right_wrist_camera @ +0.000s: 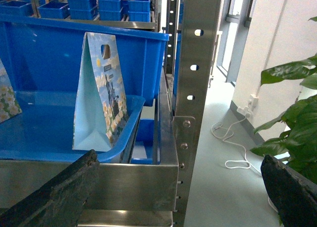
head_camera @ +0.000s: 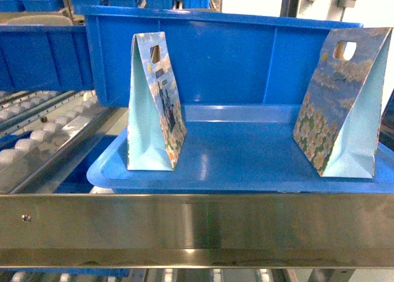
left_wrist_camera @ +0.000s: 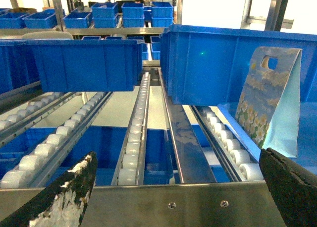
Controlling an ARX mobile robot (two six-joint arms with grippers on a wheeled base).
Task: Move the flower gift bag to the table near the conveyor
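Note:
Two flower-printed gift bags stand upright in a shallow blue tray (head_camera: 246, 182) on the conveyor (head_camera: 37, 140). In the head view the left bag (head_camera: 161, 119) shows a castle face, and the right bag (head_camera: 329, 106) shows white daisies. The left wrist view has a bag (left_wrist_camera: 257, 105) at its right, beyond the steel front rail. In the right wrist view a bag (right_wrist_camera: 110, 100) stands at the tray's right corner. My left gripper (left_wrist_camera: 177, 160) and right gripper (right_wrist_camera: 179, 160) are both open, empty and short of the rail. Neither shows in the head view. The table is out of view.
A steel front rail (head_camera: 197, 226) crosses before the tray. A deep blue bin (head_camera: 246, 54) stands behind the bags, with more blue bins (left_wrist_camera: 84, 63) on the left roller lanes. At the right are a steel upright (right_wrist_camera: 198, 63), a potted plant (right_wrist_camera: 297, 103) and a white floor cable (right_wrist_camera: 233, 142).

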